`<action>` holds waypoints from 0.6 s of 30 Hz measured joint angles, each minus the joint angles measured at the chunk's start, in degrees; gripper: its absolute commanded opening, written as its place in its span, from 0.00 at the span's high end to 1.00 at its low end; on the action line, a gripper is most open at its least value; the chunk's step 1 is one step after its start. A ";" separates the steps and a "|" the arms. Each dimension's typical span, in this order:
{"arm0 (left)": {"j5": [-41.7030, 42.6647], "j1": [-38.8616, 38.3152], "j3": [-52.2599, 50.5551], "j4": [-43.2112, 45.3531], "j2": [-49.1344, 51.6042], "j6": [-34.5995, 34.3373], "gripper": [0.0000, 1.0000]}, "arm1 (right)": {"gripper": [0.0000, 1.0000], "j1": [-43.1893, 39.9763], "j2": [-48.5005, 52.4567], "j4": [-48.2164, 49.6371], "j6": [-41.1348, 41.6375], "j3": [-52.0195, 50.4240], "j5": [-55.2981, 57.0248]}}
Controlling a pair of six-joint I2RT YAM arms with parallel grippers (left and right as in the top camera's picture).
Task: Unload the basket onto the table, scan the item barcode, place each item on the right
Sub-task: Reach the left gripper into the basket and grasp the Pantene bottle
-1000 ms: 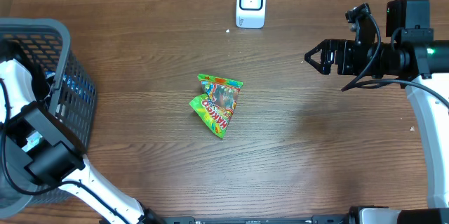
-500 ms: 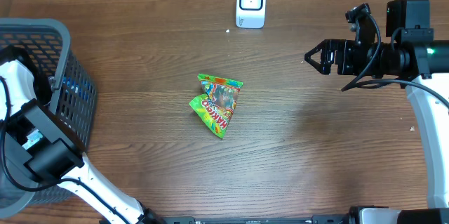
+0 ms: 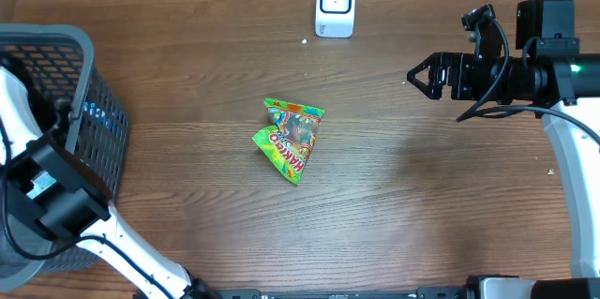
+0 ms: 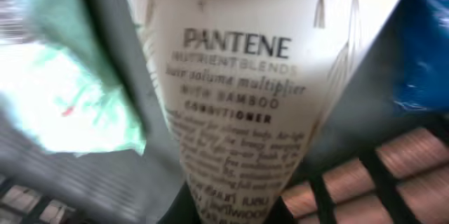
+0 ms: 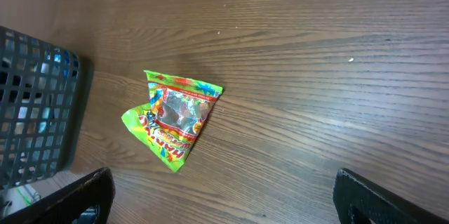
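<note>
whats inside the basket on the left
Inside the basket, the left wrist view shows a white Pantene tube, a pale green packet beside it and something blue. Whatever lies beneath them is covered; overhead, the left arm blocks the inside.

- Bench point(image 3: 422, 205): mid-brown wood with darker grain streaks.
- Sweets bag point(image 3: 291, 138), centre: bright green, red and yellow lettering, a multicoloured middle panel.
- Scanner point(image 3: 336, 4), twelve o'clock: white with a grey-edged window.
- Basket point(image 3: 94, 130), nine o'clock: dark grey square mesh.
- Pantene tube point(image 4: 238, 76): cream with dark grey print.
- Packet point(image 4: 63, 97) at the tube's nine o'clock: pale mint.
- Wrapper point(image 4: 428, 41) at its two o'clock: deep blue.
</note>
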 measured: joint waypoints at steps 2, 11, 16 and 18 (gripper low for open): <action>0.72 0.00 7.63 -4.94 0.44 -0.17 0.96 | 0.00 0.00 0.00 0.04 0.00 0.00 0.02; 5.18 0.00 24.76 -7.87 -4.87 -0.22 0.96 | 0.00 0.00 0.00 -0.20 -0.02 0.00 0.00; 10.40 -0.59 24.79 -8.02 -12.00 0.35 0.96 | 0.00 0.00 0.00 0.20 -0.02 0.00 0.00; 12.74 -1.11 24.79 -7.17 -15.19 1.51 0.96 | 0.00 0.00 0.00 0.44 0.00 0.00 0.02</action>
